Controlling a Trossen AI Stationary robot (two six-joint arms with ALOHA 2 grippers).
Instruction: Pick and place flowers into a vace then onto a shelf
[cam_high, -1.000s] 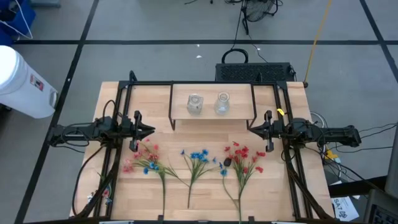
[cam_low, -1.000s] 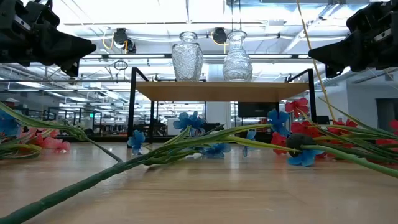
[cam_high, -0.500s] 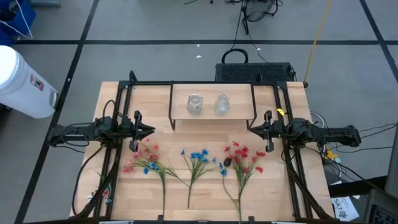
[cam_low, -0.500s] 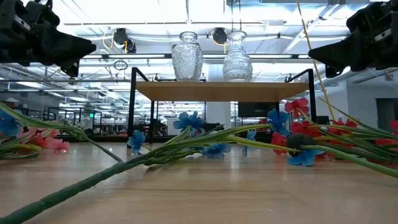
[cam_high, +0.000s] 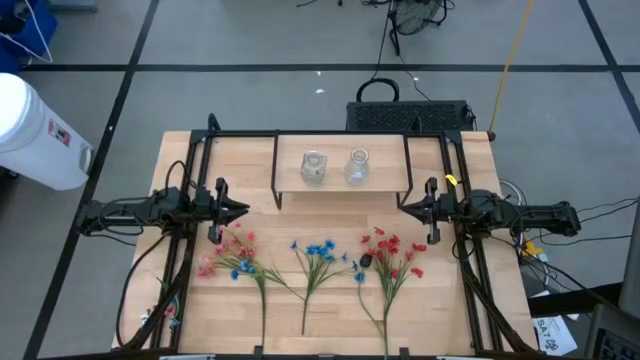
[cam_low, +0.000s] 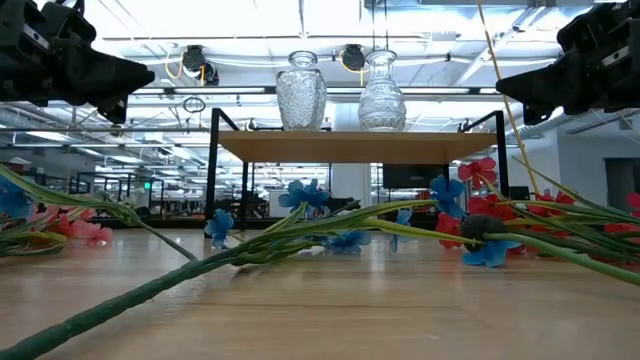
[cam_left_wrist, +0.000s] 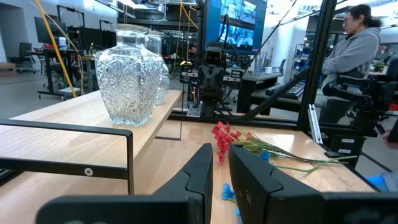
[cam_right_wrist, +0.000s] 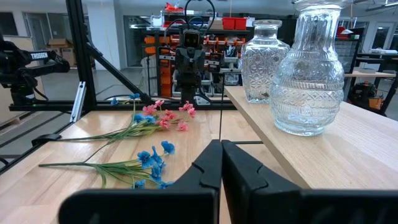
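Three flower sprays lie flat on the wooden table in front of the shelf, blossoms toward it and stems toward the near edge: pink (cam_high: 228, 255), blue (cam_high: 320, 252) and red (cam_high: 392, 252). The low light-wood shelf (cam_high: 340, 186) stands at the far middle and carries two clear glass vases (cam_high: 313, 167) (cam_high: 357, 166), upright on their bases. My left gripper (cam_high: 243, 209) hovers level at the shelf's left end, a narrow gap between its fingers (cam_left_wrist: 221, 152). My right gripper (cam_high: 403, 208) hovers level at the right end, fingers shut together (cam_right_wrist: 221, 144). Neither touches anything.
A black outer frame (cam_high: 300, 134) runs round the table's far and side edges. A black box (cam_high: 410, 115) sits behind the table and a white bin (cam_high: 40, 120) stands on the floor at the left. A person (cam_left_wrist: 351, 56) stands beyond the table's right side.
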